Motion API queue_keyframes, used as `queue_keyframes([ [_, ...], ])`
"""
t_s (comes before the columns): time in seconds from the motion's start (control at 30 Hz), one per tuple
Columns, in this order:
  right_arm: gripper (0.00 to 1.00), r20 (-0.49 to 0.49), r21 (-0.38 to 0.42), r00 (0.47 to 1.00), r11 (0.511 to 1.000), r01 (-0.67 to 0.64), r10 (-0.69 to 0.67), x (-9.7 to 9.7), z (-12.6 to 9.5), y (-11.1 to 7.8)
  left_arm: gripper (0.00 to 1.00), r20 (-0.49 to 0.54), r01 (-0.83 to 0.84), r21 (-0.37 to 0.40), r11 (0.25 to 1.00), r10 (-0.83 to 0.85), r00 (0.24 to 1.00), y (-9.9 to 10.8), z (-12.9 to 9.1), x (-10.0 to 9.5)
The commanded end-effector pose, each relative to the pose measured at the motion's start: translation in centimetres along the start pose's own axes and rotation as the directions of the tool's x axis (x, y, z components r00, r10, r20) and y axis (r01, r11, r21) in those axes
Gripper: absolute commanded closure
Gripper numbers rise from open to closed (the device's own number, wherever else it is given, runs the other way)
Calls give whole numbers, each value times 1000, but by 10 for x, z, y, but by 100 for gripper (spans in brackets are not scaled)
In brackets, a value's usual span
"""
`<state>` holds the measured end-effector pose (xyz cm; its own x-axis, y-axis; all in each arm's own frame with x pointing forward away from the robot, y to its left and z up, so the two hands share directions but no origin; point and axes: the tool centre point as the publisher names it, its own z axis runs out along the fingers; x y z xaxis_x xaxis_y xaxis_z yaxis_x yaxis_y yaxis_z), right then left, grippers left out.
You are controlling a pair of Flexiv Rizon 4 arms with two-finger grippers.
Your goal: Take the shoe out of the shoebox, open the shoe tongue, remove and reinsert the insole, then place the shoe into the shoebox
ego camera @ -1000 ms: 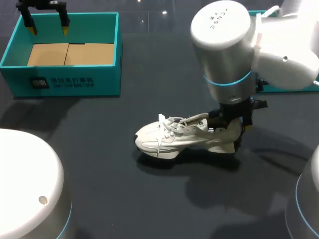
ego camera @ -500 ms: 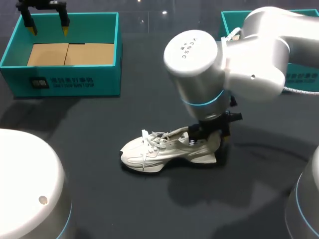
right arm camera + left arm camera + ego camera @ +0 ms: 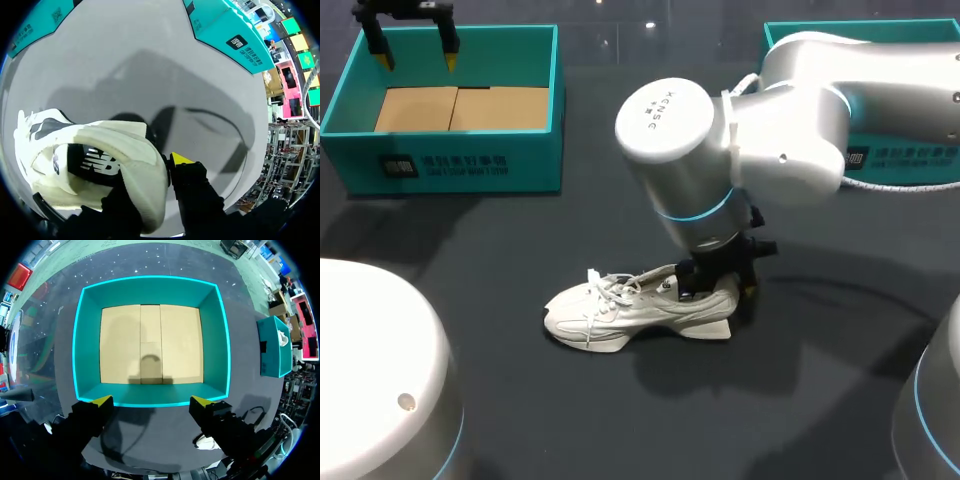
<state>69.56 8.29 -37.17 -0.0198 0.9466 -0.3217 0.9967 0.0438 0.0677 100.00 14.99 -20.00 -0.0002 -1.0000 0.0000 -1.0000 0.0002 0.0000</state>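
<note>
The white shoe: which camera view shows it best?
The head view: the whole shoe shows side-on, right gripper at its heel. The right wrist view shows only the heel opening up close; the left wrist view shows no clear shoe.

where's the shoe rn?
Head view: the white sneaker is near the middle of the dark table, toe toward my left, heel gripped by the right claw, well in front of the back-left teal shoebox.

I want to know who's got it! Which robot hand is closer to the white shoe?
Right. The right gripper clamps the white shoe at its heel. The left gripper hangs over the teal shoebox, far from the shoe.
</note>
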Motion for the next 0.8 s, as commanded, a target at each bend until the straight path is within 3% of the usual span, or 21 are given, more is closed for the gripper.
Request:
queue_keyframes([
  [0.03,100,-9,4,1000,1000,0,0,6,7,0,0,0,0,0,1000,0,1000,0,0,0],
  [0.4,100,-53,30,999,1000,-8,10,2,19,-6,0,0,0,0,1000,0,1000,0,0,0],
  [0.5,70,-65,31,998,1000,1,1,1,19,-6,0,0,0,0,1000,0,1000,0,0,0],
  [0.57,65,-74,31,997,999,11,-8,0,19,-5,0,0,0,0,1000,0,1000,0,0,0],
  [0.63,53,-78,36,997,999,20,-17,-2,17,-4,0,0,0,0,1000,0,1000,0,0,0],
  [0.67,13,-93,32,995,999,27,-24,-3,14,-4,0,0,0,0,1000,0,1000,0,0,0],
  [0.7,0,-95,32,995,999,29,-26,-4,11,-4,0,0,0,0,1000,0,1000,0,0,0],
  [0.8,0,-132,32,991,999,44,-39,-10,0,-4,0,0,0,0,1000,0,1000,0,0,0],
])
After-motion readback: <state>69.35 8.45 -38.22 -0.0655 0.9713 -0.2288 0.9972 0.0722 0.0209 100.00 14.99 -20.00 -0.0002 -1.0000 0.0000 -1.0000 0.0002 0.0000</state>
